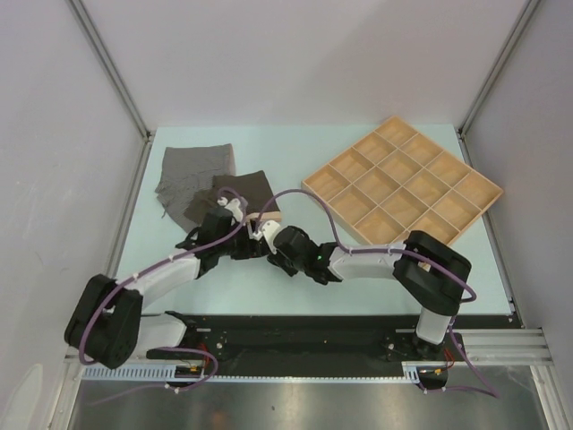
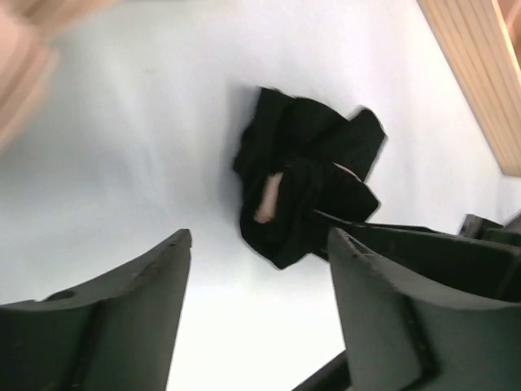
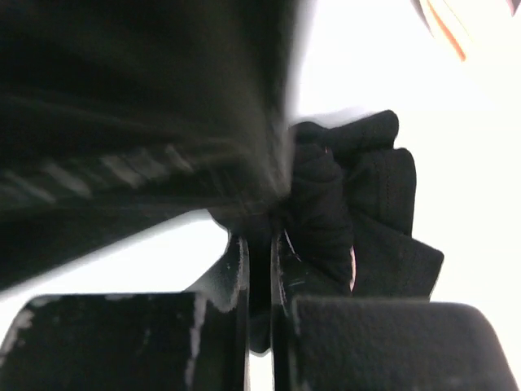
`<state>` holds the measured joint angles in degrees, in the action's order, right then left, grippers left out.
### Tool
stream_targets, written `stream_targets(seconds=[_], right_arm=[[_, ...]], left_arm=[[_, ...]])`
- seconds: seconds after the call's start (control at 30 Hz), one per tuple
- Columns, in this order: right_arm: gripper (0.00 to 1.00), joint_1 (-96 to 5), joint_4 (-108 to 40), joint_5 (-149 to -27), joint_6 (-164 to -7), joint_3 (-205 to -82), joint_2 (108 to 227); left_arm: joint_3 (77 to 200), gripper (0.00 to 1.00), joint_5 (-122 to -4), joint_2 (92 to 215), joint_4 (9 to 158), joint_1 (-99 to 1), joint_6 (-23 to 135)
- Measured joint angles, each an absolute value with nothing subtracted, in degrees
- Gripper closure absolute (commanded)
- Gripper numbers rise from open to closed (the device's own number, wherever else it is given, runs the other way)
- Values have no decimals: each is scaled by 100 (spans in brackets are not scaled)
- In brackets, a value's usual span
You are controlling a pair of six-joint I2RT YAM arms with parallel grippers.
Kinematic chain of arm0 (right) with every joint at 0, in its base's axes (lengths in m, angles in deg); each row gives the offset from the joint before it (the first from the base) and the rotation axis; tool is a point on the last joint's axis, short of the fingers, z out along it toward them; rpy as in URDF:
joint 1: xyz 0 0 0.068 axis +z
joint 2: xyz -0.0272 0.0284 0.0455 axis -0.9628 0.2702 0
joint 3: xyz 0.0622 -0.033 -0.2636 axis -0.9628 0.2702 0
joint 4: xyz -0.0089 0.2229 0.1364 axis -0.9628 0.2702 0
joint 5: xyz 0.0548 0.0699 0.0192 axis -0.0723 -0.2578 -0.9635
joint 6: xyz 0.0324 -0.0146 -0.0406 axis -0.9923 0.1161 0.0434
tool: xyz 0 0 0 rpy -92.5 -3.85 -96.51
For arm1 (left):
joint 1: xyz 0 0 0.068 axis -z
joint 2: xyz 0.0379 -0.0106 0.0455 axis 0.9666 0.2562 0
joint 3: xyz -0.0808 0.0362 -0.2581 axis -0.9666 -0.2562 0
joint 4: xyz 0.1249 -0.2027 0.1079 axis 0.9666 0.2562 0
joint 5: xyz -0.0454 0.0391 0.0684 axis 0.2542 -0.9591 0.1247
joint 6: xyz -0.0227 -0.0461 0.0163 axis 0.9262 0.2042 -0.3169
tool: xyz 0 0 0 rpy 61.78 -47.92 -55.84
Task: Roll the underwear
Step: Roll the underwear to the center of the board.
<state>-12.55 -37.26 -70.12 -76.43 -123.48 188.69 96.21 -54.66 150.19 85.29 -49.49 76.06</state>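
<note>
Looking over the table [image 1: 358,269] from largest item down. The wooden tray [image 1: 403,184] sits at the far right, turned cornerwise, and plays no part here. Both arms reach in to the middle of the table, wrists close together.

Grey briefs [image 1: 192,170] lie flat at the far left. The brown briefs [image 1: 246,188] overlap their near right corner, also flat and not rolled.

Black briefs [image 2: 305,191]: a crumpled bundle on bare table, apart from the other two pairs and mostly hidden under the wrists in the overhead view. Its long axis runs away from the left claw, tilting a little to the right in that wrist view.

Left claw [image 2: 259,240]: fingers wide apart, holding nothing, hanging above the table. The bundle lies just ahead of the gap, nearer the right finger.

Right claw [image 3: 260,244]: fingers pressed together on a fold at the near edge of the bundle, so this arm is the one in contact.

Judgement: the bundle reads as loose rather than rolled, and the next move turns on the right claw's hold on that edge, with the left claw free to pin or tuck.
</note>
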Motion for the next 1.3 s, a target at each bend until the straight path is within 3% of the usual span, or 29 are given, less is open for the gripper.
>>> stream_targets(seconds=[0.27, 0.53, 1.1, 1.3], right_arm=[[100, -1755, -3365, -8225, -8198, -12562, 18847], [100, -2306, -3263, -9746, -8821, -12593, 18847], [100, -3268, -3276, -11764, -9422, -12759, 19309], [100, -3384, -3258, -12087, -9453, -12877, 19512]], left_arm=[[9297, 22, -6168, 13854, 9159, -5156, 7602], [8712, 23, -6048, 13165, 8951, -5130, 7591], [8517, 27, -5611, 14453, 7264, -4536, 7536], [8521, 34, -5604, 15010, 6748, -4527, 7486]])
